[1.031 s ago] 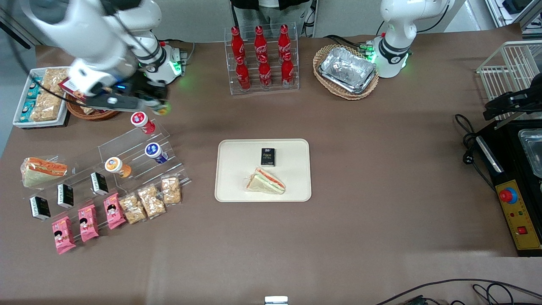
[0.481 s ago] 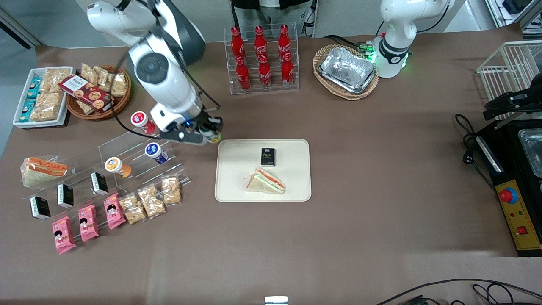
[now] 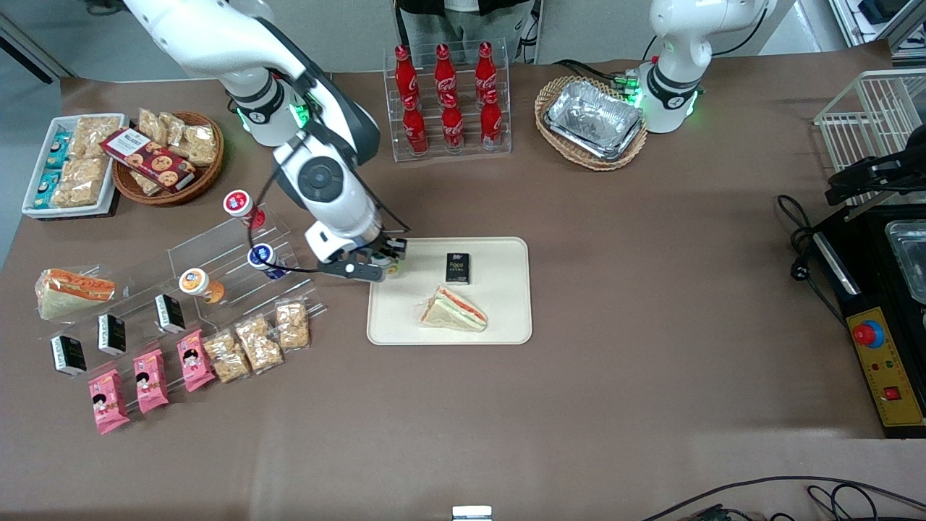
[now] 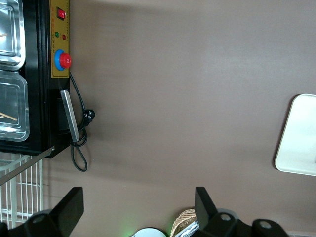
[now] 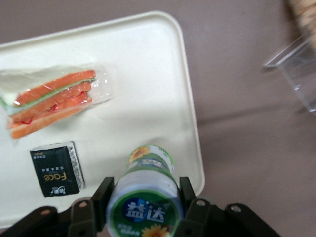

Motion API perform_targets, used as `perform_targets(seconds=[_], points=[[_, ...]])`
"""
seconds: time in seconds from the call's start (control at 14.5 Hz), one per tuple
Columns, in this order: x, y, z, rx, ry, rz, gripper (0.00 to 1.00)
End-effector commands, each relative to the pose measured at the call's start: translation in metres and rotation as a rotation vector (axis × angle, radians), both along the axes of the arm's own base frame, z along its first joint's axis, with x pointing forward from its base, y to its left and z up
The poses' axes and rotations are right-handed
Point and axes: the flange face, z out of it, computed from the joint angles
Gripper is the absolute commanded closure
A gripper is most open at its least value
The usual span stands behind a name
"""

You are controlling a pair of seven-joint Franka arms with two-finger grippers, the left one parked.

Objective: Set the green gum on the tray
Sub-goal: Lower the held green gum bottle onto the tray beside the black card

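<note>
Snack rack (image 3: 239, 268): we start at the working arm's end of the worktop (image 3: 651, 253), where the clear stepped rack carries the red-lidded (image 3: 236, 203), blue-lidded (image 3: 260, 255) and orange-lidded (image 3: 193, 281) bottles.
Tool (image 3: 387, 262): we see it low over the tray edge nearest the rack, fingers clamped on the bottle's green body just below the lid.
Green gum (image 5: 145, 197): gripped upright, hanging over the tray's corner region, so a straight drop should land it inside the rim.
Tray (image 3: 499, 325): cream, flat on the worktop.
Black packet (image 3: 457, 268): beside the tool, a neighbour to avoid.
Sandwich (image 3: 454, 310): nearer the camera, clear of the drop spot, we judge.
</note>
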Motion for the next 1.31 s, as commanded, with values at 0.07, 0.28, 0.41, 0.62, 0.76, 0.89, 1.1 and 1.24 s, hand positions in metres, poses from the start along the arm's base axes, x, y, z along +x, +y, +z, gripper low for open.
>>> perform_targets(seconds=[0.07,0.28,0.41,0.62,0.76,0.89,1.1,1.24], points=[[0.004,0.010,-0.031,-0.002,-0.004,-0.005,0.87],[0.004,0.012,-0.047,0.015,0.006,-0.010,0.87],[0.003,0.013,-0.052,0.018,0.011,-0.012,0.87],[0.003,0.012,-0.059,0.020,0.018,-0.013,0.86],[0.003,0.011,-0.060,0.019,0.019,-0.017,0.86],[0.003,0.011,-0.064,0.019,0.024,-0.016,0.84],[0.002,0.012,-0.066,0.020,0.026,-0.034,0.73],[0.001,0.014,-0.069,0.020,0.030,-0.046,0.63]])
